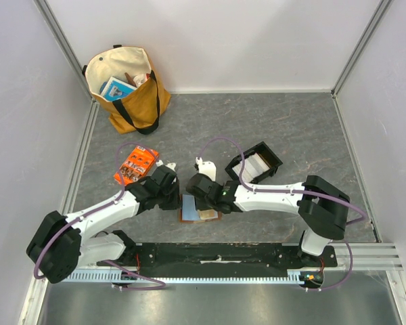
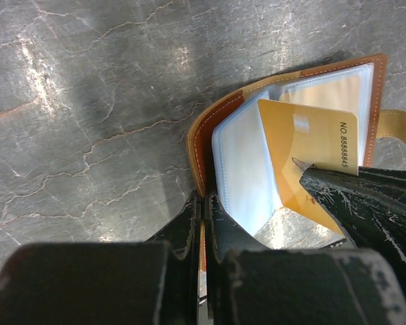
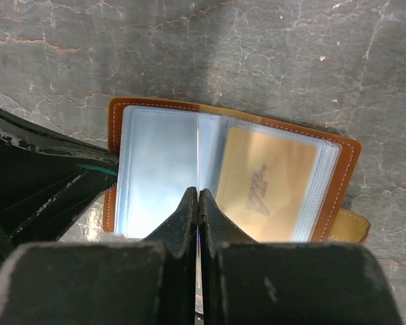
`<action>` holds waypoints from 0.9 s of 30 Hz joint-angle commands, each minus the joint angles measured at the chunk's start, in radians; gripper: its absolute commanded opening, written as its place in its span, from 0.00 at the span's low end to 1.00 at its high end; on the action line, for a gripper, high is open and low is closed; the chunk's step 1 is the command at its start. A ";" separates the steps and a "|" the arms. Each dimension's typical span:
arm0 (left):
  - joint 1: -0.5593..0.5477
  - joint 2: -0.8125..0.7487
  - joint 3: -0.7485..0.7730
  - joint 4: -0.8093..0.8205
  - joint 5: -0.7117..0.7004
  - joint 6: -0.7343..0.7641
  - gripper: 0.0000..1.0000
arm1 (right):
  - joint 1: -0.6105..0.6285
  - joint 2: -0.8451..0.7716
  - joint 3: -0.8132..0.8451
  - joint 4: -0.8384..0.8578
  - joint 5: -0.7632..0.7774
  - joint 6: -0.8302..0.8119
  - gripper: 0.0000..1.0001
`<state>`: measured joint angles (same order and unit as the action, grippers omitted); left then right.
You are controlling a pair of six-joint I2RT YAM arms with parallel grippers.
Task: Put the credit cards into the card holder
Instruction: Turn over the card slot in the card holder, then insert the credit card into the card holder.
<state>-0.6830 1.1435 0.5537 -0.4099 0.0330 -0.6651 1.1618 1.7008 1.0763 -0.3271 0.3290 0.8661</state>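
Your right gripper (image 3: 198, 196) is clenched on a thin gold plastic credit card (image 2: 304, 145), holding it tilted on edge over the spine of the tan-brown leather card holder (image 3: 338, 172). Your left gripper (image 2: 203, 206) pinches that holder's cover edge. Tip the card flat toward the mouth of a clear sleeve (image 3: 155, 169), with the cover pinned. The holder lies open, its long axis running from gripper to gripper, and the card runs along its spine.
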 commanded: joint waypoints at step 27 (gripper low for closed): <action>-0.003 0.104 -0.080 0.140 0.008 -0.039 0.02 | -0.180 -0.153 -0.562 0.767 -0.304 0.186 0.00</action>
<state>-0.6827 1.2125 0.4812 -0.2504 0.0620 -0.6888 0.9897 1.5368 0.5507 0.3607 0.0372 1.0210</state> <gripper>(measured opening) 0.033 0.010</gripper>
